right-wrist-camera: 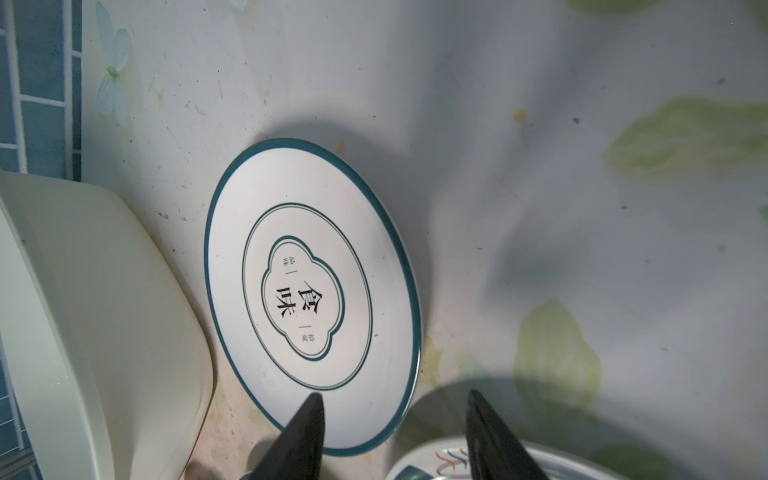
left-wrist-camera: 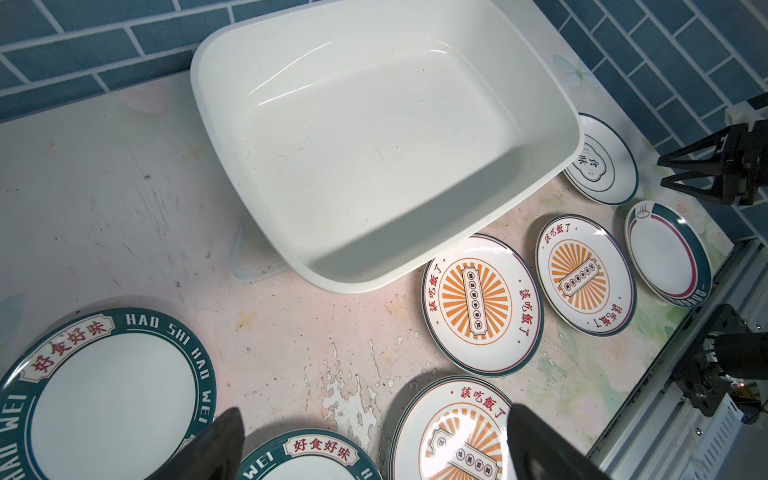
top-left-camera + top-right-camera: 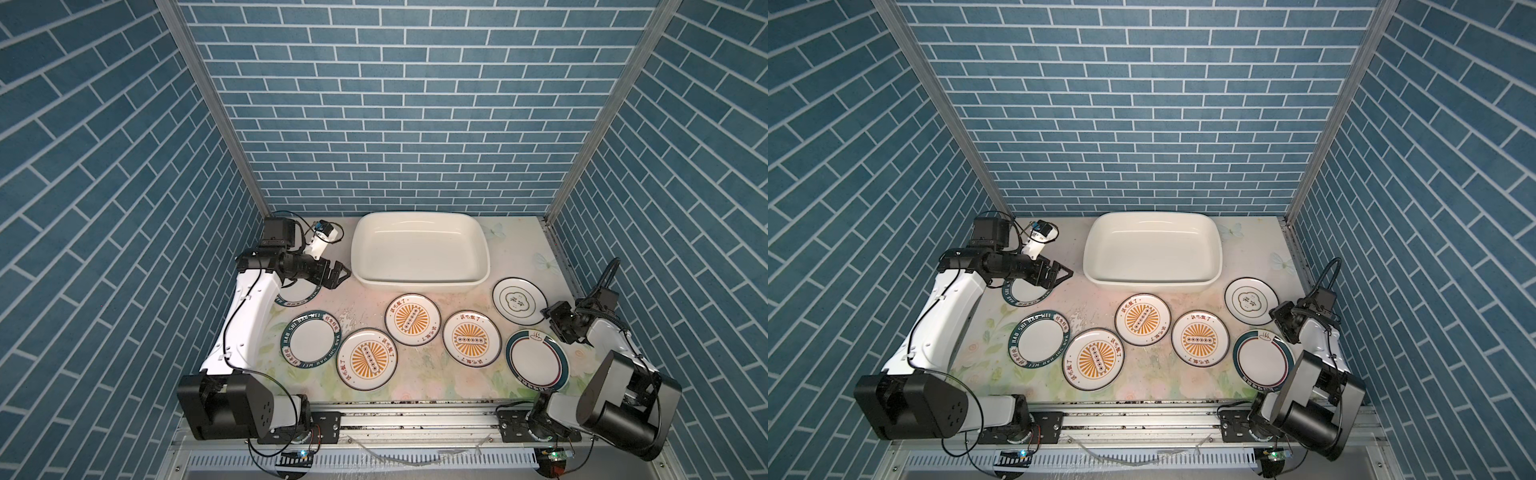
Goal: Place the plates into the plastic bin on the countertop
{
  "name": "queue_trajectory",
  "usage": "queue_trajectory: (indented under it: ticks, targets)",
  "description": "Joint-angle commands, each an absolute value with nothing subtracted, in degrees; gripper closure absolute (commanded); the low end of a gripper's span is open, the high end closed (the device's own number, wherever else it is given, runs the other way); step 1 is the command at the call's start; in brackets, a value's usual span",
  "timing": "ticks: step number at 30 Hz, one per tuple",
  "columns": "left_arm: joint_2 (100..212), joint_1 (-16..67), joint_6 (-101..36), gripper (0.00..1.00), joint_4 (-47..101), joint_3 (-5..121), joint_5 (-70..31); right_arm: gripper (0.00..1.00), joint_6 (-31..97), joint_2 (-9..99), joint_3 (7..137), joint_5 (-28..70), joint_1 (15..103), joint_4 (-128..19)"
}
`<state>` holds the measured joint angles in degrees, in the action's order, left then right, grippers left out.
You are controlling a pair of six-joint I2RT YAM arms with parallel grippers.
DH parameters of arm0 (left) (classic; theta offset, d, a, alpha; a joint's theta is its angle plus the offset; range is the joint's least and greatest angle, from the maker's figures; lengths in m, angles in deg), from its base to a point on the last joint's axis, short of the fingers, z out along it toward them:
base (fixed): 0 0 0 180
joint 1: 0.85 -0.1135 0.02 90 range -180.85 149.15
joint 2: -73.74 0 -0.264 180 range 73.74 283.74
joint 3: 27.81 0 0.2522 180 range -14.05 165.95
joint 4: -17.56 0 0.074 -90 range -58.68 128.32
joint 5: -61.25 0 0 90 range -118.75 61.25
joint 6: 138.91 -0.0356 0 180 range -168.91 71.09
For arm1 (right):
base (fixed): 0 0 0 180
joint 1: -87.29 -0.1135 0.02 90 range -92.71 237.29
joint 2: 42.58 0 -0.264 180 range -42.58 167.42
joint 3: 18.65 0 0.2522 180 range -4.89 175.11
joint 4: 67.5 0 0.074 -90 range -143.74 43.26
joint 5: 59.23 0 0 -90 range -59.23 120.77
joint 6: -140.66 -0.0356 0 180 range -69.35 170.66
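I've got the countertop crowded along its front, with bare room left of the plastic bin, which sits at the back wall. All seven plates lie flat outside it. Right gripper is parted and grasping nothing, one finger over the thin-ringed plate's edge. Left gripper gapes wide, holding nothing.

Blue brick-pattern walls enclose three sides. Metal corner posts rise at back corners. Aluminium rail runs along front edge, slotted white duct just below.
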<state>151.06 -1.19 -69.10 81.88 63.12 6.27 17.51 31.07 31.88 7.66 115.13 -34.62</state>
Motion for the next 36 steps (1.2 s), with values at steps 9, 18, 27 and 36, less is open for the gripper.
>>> queue_trajectory:
  ticks: [9, 18, 27, 36]
  targets:
    - [151.01, -0.77, -68.43, 0.00, 79.51, 61.56, 7.19, 0.50, 16.88, 39.10, 31.14, 2.42, 116.35, -41.94]
    - [151.61, -0.76, -67.89, 0.00, 78.60, 61.38, 7.20, 0.56, 14.59, 43.94, 30.40, -0.10, 116.43, -48.07]
    - [151.79, -0.76, -67.02, 0.00, 78.01, 61.53, 7.02, 0.63, 10.90, 48.86, 29.63, -2.46, 116.47, -55.34]
    - [151.51, -0.76, -66.30, 0.00, 77.67, 61.43, 7.20, 0.80, 9.96, 51.84, 29.48, -4.53, 116.47, -59.08]
